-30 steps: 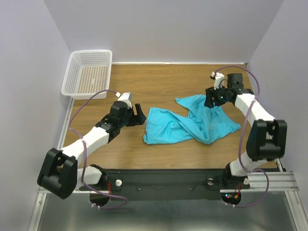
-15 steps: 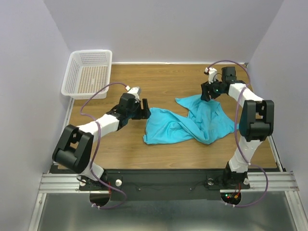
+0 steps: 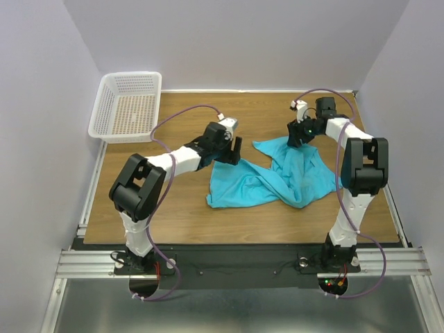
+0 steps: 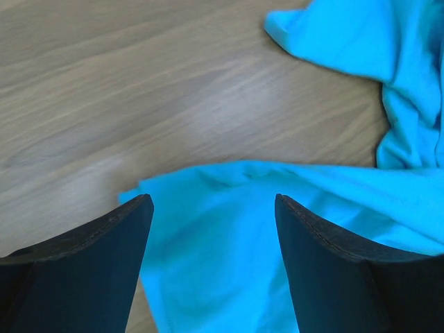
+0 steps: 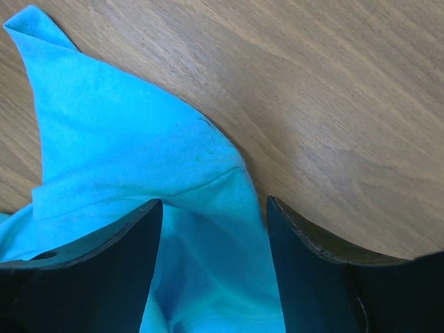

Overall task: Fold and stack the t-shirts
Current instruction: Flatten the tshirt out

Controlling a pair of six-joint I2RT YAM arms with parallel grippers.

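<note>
A crumpled turquoise t-shirt (image 3: 274,177) lies on the wooden table, right of centre. My left gripper (image 3: 234,149) is open above the shirt's upper left corner; in the left wrist view the cloth (image 4: 229,229) lies below the gap between the two black fingers (image 4: 104,257). My right gripper (image 3: 295,136) is open above the shirt's far edge; in the right wrist view a fold of the cloth (image 5: 201,229) lies between its fingers (image 5: 312,263). Whether either gripper touches the cloth I cannot tell.
A white mesh basket (image 3: 105,100) stands at the far left corner of the table, hanging partly over the table's edge. Grey walls close in the back and both sides. Bare wood (image 3: 166,198) lies left of the shirt.
My left gripper has moved right and away, from left of the shirt to over its upper left corner. My right gripper has shifted a little left and away along the shirt's far edge.
</note>
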